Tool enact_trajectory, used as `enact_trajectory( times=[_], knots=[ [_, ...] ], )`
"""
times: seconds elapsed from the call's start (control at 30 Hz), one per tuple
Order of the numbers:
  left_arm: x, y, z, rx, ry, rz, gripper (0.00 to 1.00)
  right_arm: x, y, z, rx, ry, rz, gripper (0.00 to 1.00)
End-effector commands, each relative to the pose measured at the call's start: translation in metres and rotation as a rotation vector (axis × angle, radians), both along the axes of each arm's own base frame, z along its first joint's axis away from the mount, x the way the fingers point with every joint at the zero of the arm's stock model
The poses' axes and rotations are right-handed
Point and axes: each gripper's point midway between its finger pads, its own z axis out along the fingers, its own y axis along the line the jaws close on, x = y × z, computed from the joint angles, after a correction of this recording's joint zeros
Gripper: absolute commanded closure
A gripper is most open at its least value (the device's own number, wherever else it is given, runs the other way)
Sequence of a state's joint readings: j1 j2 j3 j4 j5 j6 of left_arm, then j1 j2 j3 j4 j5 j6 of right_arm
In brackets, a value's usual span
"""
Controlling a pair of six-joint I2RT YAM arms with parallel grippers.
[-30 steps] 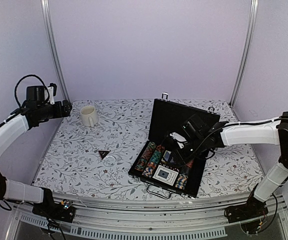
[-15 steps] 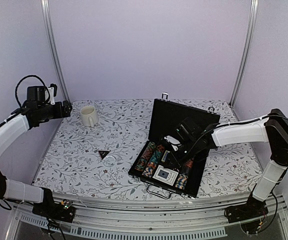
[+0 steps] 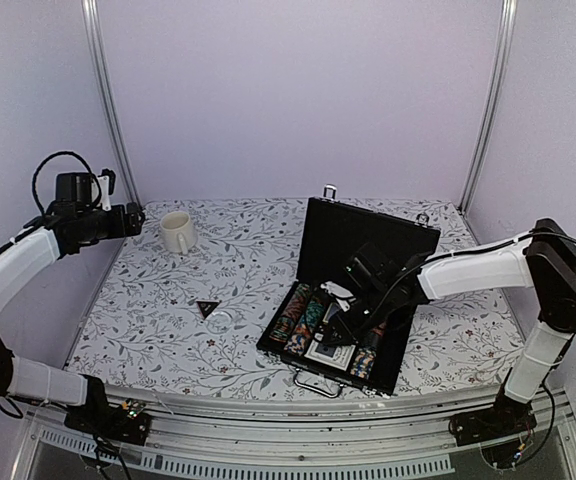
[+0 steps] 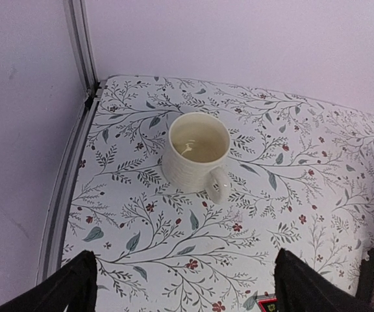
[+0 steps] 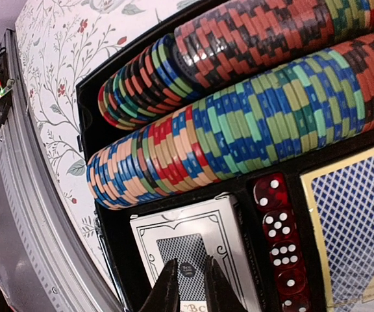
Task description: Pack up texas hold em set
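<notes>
Briefcase (image 3: 353, 232) of the poker set lies open on the right half of the flowered counter (image 3: 238, 265) in the top view. Its lid stands up at the far side and its metal handle (image 3: 318, 385) is at the near edge. Chip rows (image 3: 299, 318) fill its left part and a card deck (image 3: 329, 351) lies near the front. The right end effector (image 3: 334, 322) reaches down into the tray over the decks, slightly open. The black triangle (image 3: 207, 308) lies beside a clear round disc on the counter, left of the case. A cream mug (image 3: 177, 232) stands at the far left, with the left end effector (image 3: 133, 218) raised just beside it.

From the left wrist, the mug (image 4: 195, 153) stands upright on the counter (image 4: 291, 162), handle toward the camera. The left end effector (image 4: 184, 276) is released, its dark fingers (image 4: 73, 286) spread wide and holding nothing.

From the right wrist, two chip rows (image 5: 252, 123) lie side by side in the case. Red dice (image 5: 281, 253) sit in a slot between a card deck (image 5: 193, 250) and a second deck (image 5: 359, 221). The right end effector (image 5: 190, 286) is over the first deck, fingertips nearly together, with nothing visible between them.
</notes>
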State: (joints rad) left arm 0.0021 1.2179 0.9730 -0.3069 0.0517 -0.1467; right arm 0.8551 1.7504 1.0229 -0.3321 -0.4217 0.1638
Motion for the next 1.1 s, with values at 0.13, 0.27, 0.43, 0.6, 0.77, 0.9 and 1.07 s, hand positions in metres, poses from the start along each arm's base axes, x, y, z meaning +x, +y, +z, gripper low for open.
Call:
enact_trajectory(
  times=[0.13, 0.27, 0.43, 0.6, 0.77, 0.9, 1.07],
  knots=[
    [0.000, -0.003, -0.004, 0.003, 0.011, -0.002, 0.05, -0.006, -0.001, -0.002, -0.017, -0.012, -0.006, 0.85],
    [0.000, -0.003, -0.004, 0.006, 0.013, 0.000, 0.05, -0.001, 0.002, 0.012, 0.000, -0.044, -0.016, 0.82],
    [0.000, -0.007, -0.007, 0.014, 0.020, -0.007, 0.05, 0.011, 0.001, 0.034, 0.014, -0.132, -0.074, 0.76],
    [0.000, -0.015, -0.014, 0.037, 0.038, -0.021, 0.05, 0.025, -0.005, 0.075, 0.082, -0.242, -0.167, 0.61],
    [-0.001, -0.021, -0.017, 0.066, 0.049, -0.026, 0.06, 0.045, -0.006, 0.101, 0.066, -0.373, -0.312, 0.43],
    [-0.002, -0.022, -0.017, 0.091, 0.048, -0.016, 0.05, 0.038, 0.028, 0.111, 0.103, -0.425, -0.323, 0.29],
    [-0.003, -0.035, -0.020, 0.110, 0.057, -0.039, 0.06, 0.021, 0.089, 0.100, 0.149, -0.429, -0.211, 0.14]
  ],
)
